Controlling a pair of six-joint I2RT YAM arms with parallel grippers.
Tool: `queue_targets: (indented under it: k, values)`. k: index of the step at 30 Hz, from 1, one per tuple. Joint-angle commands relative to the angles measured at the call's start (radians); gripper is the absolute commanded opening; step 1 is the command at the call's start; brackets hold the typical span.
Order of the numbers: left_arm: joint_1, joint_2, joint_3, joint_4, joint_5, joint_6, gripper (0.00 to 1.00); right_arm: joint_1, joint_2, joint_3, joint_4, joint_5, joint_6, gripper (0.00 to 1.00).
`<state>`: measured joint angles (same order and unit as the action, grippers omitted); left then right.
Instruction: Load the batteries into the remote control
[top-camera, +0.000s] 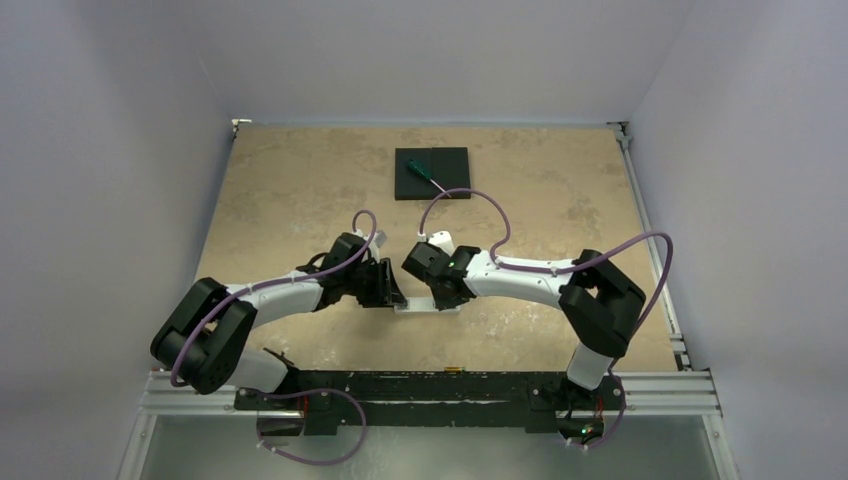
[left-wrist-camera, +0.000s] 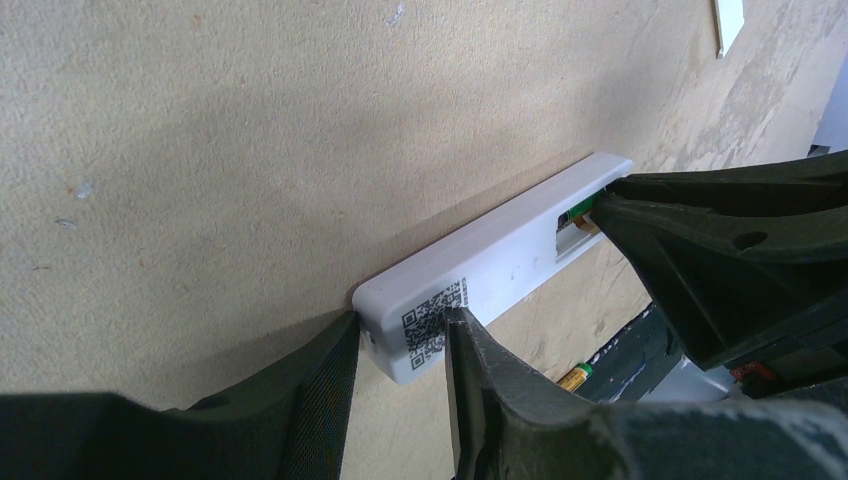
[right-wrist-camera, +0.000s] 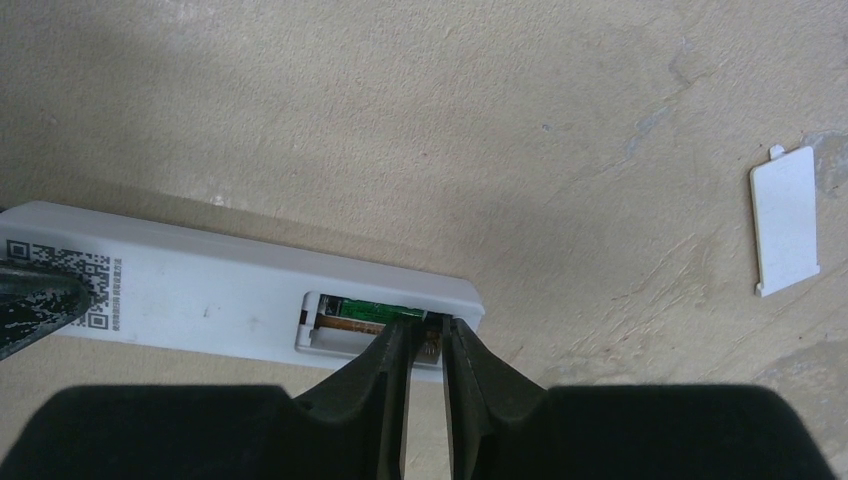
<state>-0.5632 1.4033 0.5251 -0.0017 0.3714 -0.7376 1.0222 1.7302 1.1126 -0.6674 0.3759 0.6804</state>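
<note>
The white remote control (top-camera: 425, 306) lies face down between my two grippers. My left gripper (left-wrist-camera: 402, 320) is part open around its end with the QR label (left-wrist-camera: 430, 325). The battery compartment (right-wrist-camera: 375, 320) at the other end is uncovered, and a goldish and green battery (right-wrist-camera: 365, 311) lies in it. My right gripper (right-wrist-camera: 428, 325) is shut but for a narrow gap, its tips down on the right end of that compartment over the battery. In the left wrist view a second battery (left-wrist-camera: 577, 376) lies loose on the table beside the remote control, under the right arm.
The small flat white cover strip (right-wrist-camera: 786, 220) lies on the table to the right of the remote; it also shows in the left wrist view (left-wrist-camera: 729, 22). A black square pad (top-camera: 432, 173) with a green-handled screwdriver (top-camera: 428, 179) on it sits at the back.
</note>
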Motion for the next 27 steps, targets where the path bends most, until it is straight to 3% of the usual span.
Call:
queue_targets:
  k: [1, 12, 19, 23, 27]
  values:
    - [-0.005, -0.018, -0.005, 0.033, 0.031, 0.014, 0.36, 0.009, -0.022, 0.029, -0.013, -0.025, 0.048, 0.28]
    - [-0.006, -0.025, 0.019, 0.003, 0.028, 0.018, 0.38, 0.008, -0.169, -0.001, -0.043, -0.014, 0.042, 0.32]
    - [-0.007, -0.084, 0.063, -0.133, 0.0, 0.033, 0.4, 0.009, -0.28, -0.126, 0.055, -0.1, 0.045, 0.31]
    - [-0.006, -0.137, 0.107, -0.202, -0.041, 0.041, 0.41, 0.009, -0.332, -0.195, 0.113, -0.131, 0.054, 0.25]
    - [-0.007, -0.134, 0.159, -0.227, -0.068, 0.06, 0.44, 0.009, -0.371, -0.256, 0.16, -0.156, 0.059, 0.11]
